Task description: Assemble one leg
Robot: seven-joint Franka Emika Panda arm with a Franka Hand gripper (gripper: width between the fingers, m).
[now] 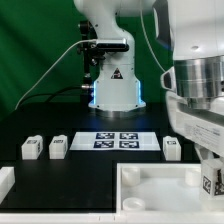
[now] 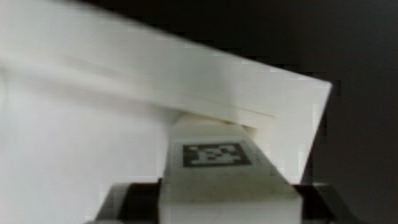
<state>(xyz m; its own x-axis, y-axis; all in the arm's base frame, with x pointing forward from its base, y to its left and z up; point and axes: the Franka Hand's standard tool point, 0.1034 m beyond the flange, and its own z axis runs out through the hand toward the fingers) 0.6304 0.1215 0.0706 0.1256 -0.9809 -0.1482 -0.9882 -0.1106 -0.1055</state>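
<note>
Fingers of the robot's gripper (image 2: 217,195) show as dark pads (image 2: 128,205) at either side of a small stubby white plastic leg (image 2: 219,158) with a black-and-white square tag on its face. The pads press against the leg's sides, so the gripper is closed on it. Beyond the leg's far end the wrist view shows the large white square tray-shaped part (image 2: 160,90), its raised rim catching the light and one corner jutting against the black table (image 2: 338,35). The leg's tip lies against or just over that part; which one, I cannot tell.

In the exterior view the gripper (image 1: 210,178) hangs at the exterior view's right, with the tagged leg (image 1: 208,183) low over the tray-shaped part (image 1: 160,192) at the near edge of the table (image 1: 60,172). Further back three more small white tagged blocks stand on the table: two (image 1: 31,148) (image 1: 58,147) at the exterior view's left and one (image 1: 171,147) toward the right. Between them lies the flat white marker board (image 1: 117,140) with four tags. Behind it stands the arm's white base (image 1: 113,85).
</note>
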